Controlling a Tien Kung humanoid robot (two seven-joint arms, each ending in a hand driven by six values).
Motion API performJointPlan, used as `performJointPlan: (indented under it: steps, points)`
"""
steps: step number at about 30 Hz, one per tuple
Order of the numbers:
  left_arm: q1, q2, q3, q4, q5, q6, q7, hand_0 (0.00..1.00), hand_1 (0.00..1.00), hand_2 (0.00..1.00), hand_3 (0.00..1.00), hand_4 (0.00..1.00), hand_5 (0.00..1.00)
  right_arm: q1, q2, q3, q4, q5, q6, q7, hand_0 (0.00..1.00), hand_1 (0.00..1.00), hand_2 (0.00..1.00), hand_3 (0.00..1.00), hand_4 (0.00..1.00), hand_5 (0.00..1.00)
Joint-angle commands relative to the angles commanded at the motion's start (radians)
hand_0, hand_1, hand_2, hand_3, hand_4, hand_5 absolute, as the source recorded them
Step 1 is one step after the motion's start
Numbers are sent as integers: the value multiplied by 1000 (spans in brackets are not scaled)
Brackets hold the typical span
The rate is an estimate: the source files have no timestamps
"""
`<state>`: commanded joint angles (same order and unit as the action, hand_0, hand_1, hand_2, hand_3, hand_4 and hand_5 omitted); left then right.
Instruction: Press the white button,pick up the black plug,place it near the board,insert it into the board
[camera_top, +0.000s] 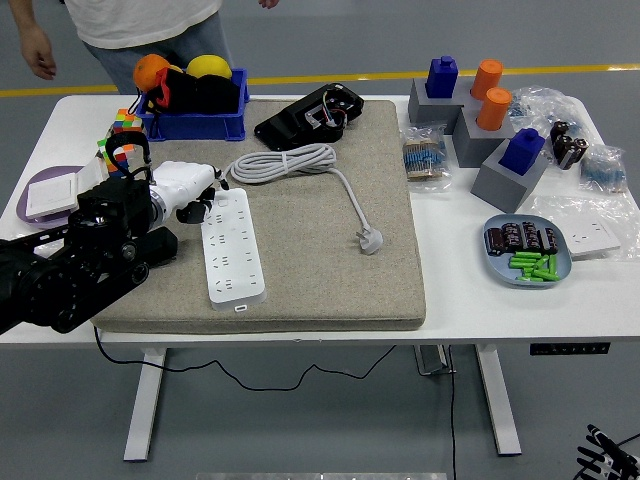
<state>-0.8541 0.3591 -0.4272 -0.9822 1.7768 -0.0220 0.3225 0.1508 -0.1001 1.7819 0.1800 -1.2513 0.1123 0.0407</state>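
The white power strip (233, 250) lies lengthwise on the grey mat (330, 260), with its white cable coiled (283, 161) behind it and the white plug (371, 239) out to the right. My left hand (197, 203) is at the strip's far left corner, fingers curled down onto or just above it and holding nothing. Any button under the hand is hidden. The black plug (160, 243) lies on the mat left of the strip, half covered by my black forearm (80, 265). Low at the bottom right corner, below the table, rests my right hand (605, 455).
A person (130, 25) stands at the far left, one hand (40, 62) hanging free. A blue bin (190, 122) with fruit, colour cubes (122, 135) and a black device (310, 115) sit behind. Grey blocks (505, 165), bags and a parts tray (528, 255) fill the right.
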Motion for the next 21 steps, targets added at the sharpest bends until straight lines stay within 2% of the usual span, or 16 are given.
performJointPlan:
  steps: [15,21]
  points:
    - [-10,-10,46,44,-18,-22,11,577,638,350,703,2,2,3,-5,-24,0,10,-1,0,725,609,558,659,733,491]
    - [-11,-13,35,46,-15,-16,7,569,631,350,705,2,2,3,-7,-29,0,12,-1,-2,725,609,558,659,733,492]
